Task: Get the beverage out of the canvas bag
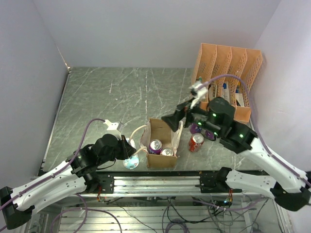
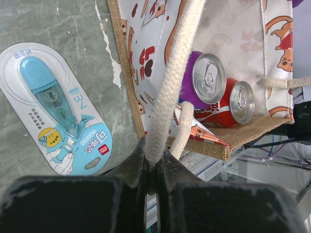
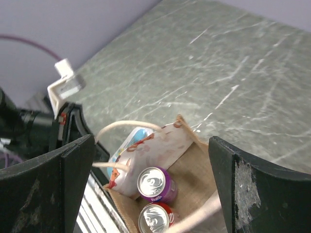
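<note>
The tan canvas bag (image 1: 160,145) stands open near the table's front edge. Inside are a purple can (image 1: 155,146) and a red can (image 1: 166,152); both show in the left wrist view, purple (image 2: 206,77) and red (image 2: 239,102), and in the right wrist view, purple (image 3: 154,183) and red (image 3: 154,219). My left gripper (image 2: 154,162) is shut on the bag's cream rope handle (image 2: 170,92) at the bag's left side. My right gripper (image 1: 176,118) is open and empty above the bag's far right corner, with the cans between its fingers in the right wrist view.
A blue correction-tape blister pack (image 2: 53,107) lies left of the bag. A red can (image 1: 196,142) and two purple cans (image 1: 196,128) stand on the table right of the bag. An orange file organizer (image 1: 228,73) stands at the back right.
</note>
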Tool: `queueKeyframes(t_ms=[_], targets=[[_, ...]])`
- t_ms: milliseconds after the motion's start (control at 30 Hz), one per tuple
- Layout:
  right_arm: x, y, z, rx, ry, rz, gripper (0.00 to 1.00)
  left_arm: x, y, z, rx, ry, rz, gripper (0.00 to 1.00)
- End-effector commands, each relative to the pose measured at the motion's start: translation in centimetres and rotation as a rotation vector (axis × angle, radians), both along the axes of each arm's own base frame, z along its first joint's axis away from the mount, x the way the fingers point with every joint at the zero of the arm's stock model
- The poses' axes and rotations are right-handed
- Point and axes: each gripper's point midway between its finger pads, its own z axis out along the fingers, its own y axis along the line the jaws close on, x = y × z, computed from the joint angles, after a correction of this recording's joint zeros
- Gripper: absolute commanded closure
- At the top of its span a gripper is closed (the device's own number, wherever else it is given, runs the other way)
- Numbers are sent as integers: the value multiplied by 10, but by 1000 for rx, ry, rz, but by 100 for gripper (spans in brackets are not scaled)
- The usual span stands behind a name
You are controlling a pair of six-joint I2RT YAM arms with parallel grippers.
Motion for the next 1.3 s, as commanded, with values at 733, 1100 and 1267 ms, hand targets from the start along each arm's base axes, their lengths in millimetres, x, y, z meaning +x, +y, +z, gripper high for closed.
queueKeyframes(t_ms=[733,1100,1267], targets=[[-76,58,-221,-730,380,500,0,1,2,-1,27,-1,-2,93],[-69,61,-245,-842,342,407,0,0,2,-1,23,1,-3,93],[-62,62,-239,-867,284,340,0,-1,2,-2,21,8,-4,93]])
